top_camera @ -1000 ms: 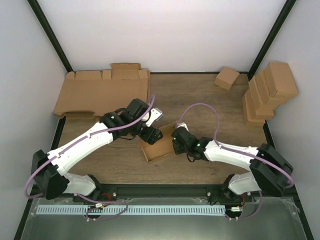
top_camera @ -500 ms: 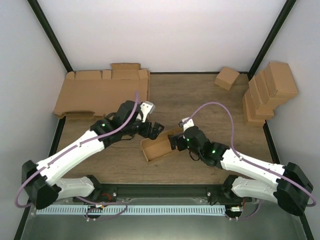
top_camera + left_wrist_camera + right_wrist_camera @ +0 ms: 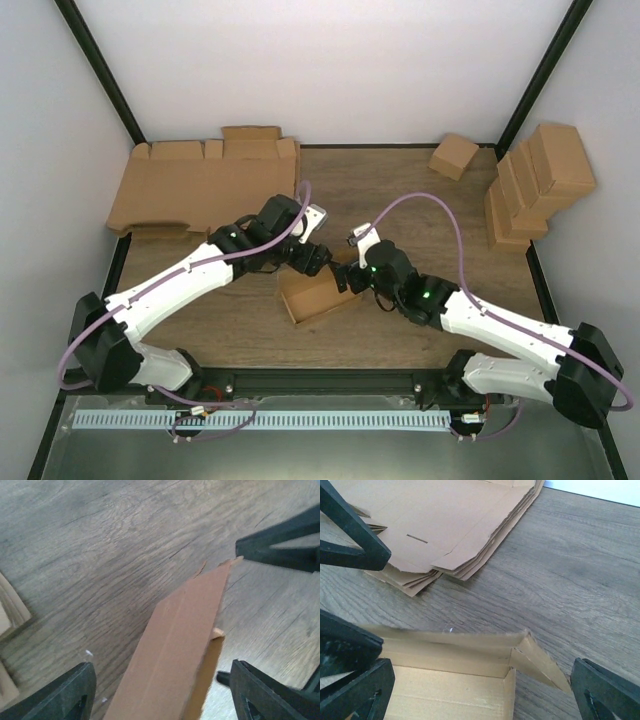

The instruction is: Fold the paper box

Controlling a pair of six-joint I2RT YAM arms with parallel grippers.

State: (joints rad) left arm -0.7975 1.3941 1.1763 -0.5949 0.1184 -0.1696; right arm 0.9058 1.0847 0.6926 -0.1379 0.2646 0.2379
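Observation:
The paper box [image 3: 315, 295] is an open brown tray lying at the middle of the table, with one corner flap splayed outward [image 3: 540, 662]. My left gripper [image 3: 316, 258] is open over the box's far long wall [image 3: 175, 645], one finger [image 3: 65, 695] on each side of it without gripping. My right gripper [image 3: 350, 276] is open at the box's right end, above the tray's inside [image 3: 445, 690] and the loose corner flap. Its fingers [image 3: 605, 690] stand wide apart. Neither gripper holds anything.
A stack of large flat cardboard sheets [image 3: 205, 185] lies at the back left, also in the right wrist view [image 3: 445, 525]. A small cube-like carton [image 3: 453, 156] sits at the back right. Several folded cartons [image 3: 535, 185] lean against the right wall.
My left gripper has barely moved over the box's far wall. My right arm has swung so its gripper sits much higher at the box's right end. The box has barely moved.

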